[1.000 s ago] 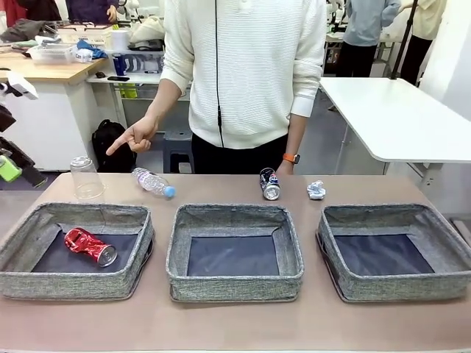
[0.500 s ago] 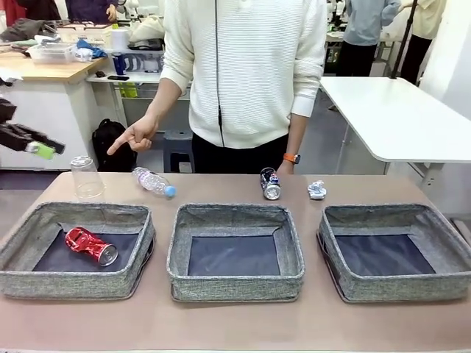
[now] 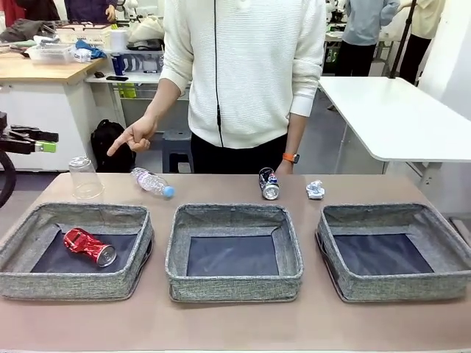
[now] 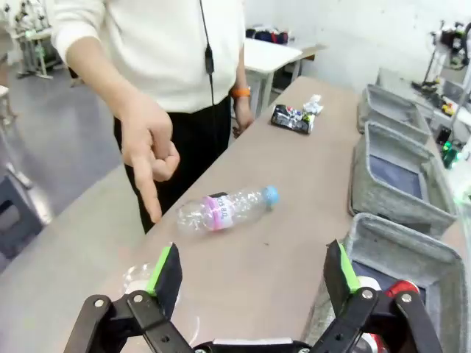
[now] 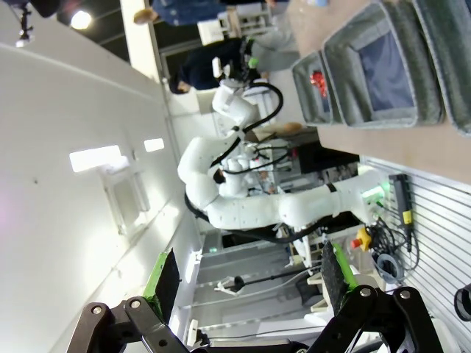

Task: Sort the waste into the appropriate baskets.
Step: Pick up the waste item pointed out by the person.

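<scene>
Bottle (image 4: 228, 209) beyond wide-spread left jaws, cup (image 4: 136, 278) perhaps beneath.

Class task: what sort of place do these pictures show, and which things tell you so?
Most likely a robotics lab: a white robot arm, a cluttered workbench behind the person, and three grey baskets laid out for a sorting trial.

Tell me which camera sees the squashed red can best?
The front view: the crushed red can lies whole in the left basket. The left wrist view catches a red bit behind the left gripper; the right wrist view, a tiny far speck.
</scene>
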`<move>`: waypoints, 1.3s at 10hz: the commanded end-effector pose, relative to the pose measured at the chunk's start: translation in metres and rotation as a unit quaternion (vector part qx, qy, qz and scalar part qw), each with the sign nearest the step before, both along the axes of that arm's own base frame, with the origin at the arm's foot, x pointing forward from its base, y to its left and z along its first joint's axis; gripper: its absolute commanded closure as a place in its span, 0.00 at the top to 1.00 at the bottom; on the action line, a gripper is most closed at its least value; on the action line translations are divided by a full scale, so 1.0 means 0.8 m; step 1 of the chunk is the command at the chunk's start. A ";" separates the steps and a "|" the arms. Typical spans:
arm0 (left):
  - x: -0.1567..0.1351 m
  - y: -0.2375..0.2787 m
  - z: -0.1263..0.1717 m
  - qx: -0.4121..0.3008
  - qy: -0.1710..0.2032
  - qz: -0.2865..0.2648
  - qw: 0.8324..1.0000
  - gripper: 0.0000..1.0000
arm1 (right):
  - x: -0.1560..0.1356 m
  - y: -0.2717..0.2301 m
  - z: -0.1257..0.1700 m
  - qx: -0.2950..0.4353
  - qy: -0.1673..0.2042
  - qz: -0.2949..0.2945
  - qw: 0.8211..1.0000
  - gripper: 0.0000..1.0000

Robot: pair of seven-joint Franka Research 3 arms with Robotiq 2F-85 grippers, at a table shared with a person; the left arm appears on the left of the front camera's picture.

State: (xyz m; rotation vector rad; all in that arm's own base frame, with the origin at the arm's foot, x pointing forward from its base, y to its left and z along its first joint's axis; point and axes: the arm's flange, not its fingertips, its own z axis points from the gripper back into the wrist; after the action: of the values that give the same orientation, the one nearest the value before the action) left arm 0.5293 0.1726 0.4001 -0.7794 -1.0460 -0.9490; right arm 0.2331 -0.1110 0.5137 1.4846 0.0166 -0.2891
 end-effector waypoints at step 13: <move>0.087 0.041 -0.102 0.120 -0.081 -0.047 0.988 1.00 | 0.002 -0.001 0.004 0.008 -0.016 0.000 1.000 1.00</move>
State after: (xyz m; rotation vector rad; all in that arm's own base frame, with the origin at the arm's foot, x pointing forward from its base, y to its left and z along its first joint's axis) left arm 0.5886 0.2076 0.3189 -0.5711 -1.0451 -1.1920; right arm 0.2328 -0.1114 0.5137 1.4851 0.0149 -0.2894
